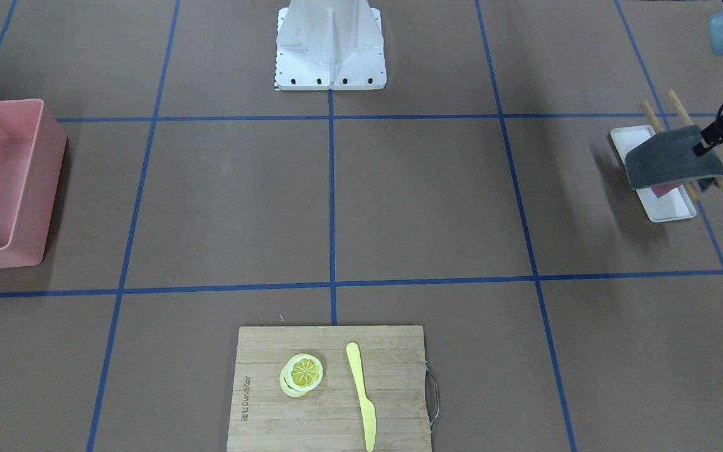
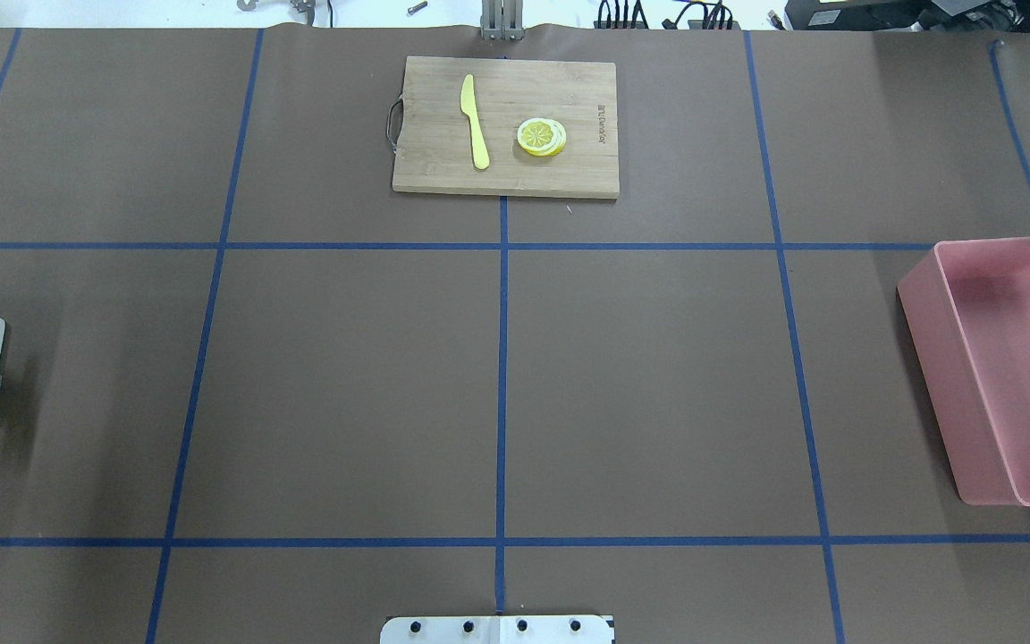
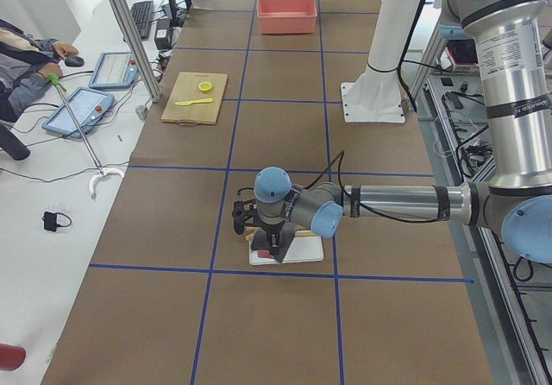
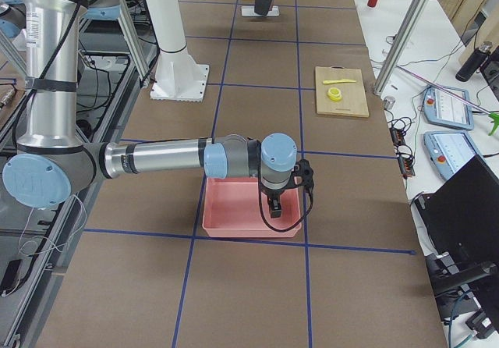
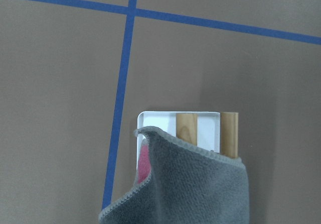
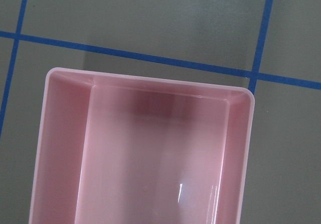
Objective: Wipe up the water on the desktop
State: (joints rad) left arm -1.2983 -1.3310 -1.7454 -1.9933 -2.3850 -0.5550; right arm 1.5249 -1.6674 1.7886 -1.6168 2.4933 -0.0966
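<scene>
Open desktop (image 2: 345,385) between tray (image 1: 669,207) and bin (image 2: 953,385)

Bright even light; soft shadows on desktop (image 1: 223,201); focus sharp

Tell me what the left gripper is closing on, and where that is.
The left gripper is closing on the grey cloth, which hangs over wooden bars above the white tray.

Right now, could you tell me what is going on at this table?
The left hand is closing on a grey cloth over the white tray at one end of the desktop. The right hand hangs over the pink bin. I can see no water on the desktop, and wiping has not begun.
</scene>
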